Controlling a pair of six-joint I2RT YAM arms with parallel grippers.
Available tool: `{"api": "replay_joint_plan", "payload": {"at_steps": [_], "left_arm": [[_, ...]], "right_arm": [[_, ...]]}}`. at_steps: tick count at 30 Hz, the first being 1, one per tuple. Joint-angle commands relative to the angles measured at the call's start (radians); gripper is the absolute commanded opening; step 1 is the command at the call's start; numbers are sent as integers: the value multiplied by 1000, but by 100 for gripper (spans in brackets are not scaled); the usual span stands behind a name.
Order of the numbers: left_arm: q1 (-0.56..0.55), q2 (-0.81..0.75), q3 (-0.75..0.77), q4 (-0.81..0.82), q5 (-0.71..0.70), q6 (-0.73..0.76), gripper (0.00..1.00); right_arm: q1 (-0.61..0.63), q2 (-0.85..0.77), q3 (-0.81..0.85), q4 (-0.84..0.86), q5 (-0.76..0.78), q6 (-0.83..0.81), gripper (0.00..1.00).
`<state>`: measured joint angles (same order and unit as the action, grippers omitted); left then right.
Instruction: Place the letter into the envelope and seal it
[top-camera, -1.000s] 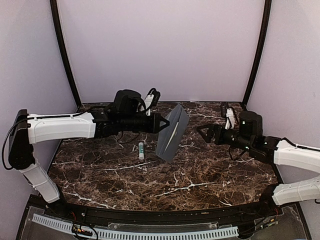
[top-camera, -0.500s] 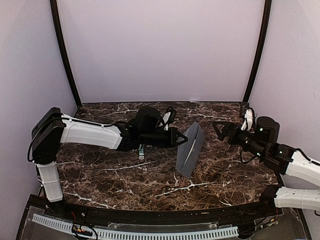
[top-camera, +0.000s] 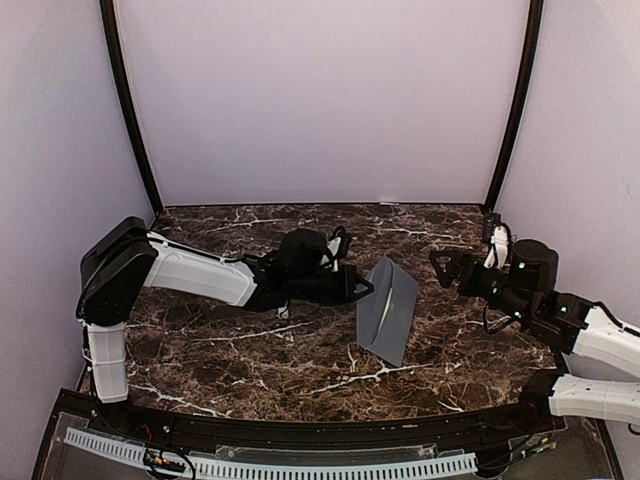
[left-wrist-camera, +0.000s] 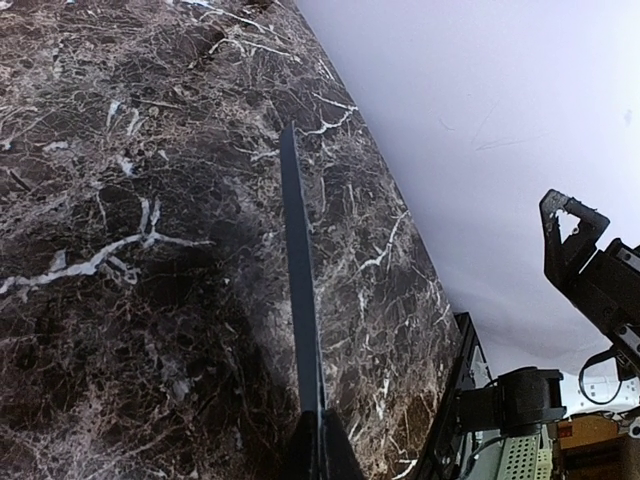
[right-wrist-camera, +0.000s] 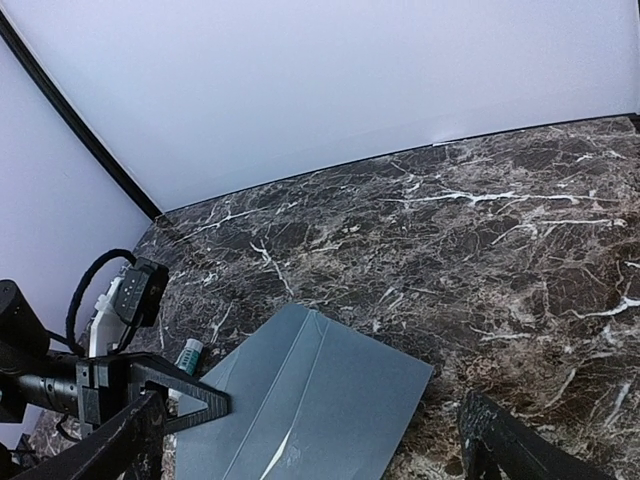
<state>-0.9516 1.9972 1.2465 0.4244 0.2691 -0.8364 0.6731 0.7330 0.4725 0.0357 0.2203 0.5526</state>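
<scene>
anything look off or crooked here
The envelope is not lying flat: the left gripper pinches one edge and holds it up tilted, nearly on edge. A pale sliver shows along its fold, perhaps the letter.

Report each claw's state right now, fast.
Left claw: closed, gripping the envelope by its edge.
Right claw: open, holding nothing.

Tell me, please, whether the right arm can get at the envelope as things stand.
Probably yes: the right gripper is open and faces the envelope, which the left gripper holds up, with nothing between them.
</scene>
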Motion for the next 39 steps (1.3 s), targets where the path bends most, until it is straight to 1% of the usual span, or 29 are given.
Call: {"api": "replay_joint_plan", "payload": {"at_steps": [1, 5, 10, 14, 20, 32, 35, 38, 39], "left_arm": [[13, -39, -28, -27, -60, 26, 0], [33, -68, -39, -83, -104, 35, 0], [37, -50, -44, -116, -124, 41, 0], [36, -47, -39, -162, -177, 72, 1], [36, -47, -13, -254, -244, 129, 8], [36, -46, 25, -344, -329, 222, 21], [37, -78, 30, -378, -350, 246, 25], [36, -127, 28, -412, -388, 282, 32], [37, -138, 24, -445, -396, 289, 33]], "right_arm": [[-6, -23, -10, -14, 18, 9, 99], [-6, -30, -11, -27, 23, 11, 99], [-6, -25, -18, -24, 24, 12, 99], [-7, -5, -13, -23, 14, 9, 99], [-7, 33, -13, 9, -9, -2, 99], [-7, 194, 24, 56, -94, -32, 99], [-6, 226, 36, 56, -108, -40, 99], [-6, 253, 44, 58, -117, -47, 99], [-6, 264, 48, 59, -119, -48, 99]]}}
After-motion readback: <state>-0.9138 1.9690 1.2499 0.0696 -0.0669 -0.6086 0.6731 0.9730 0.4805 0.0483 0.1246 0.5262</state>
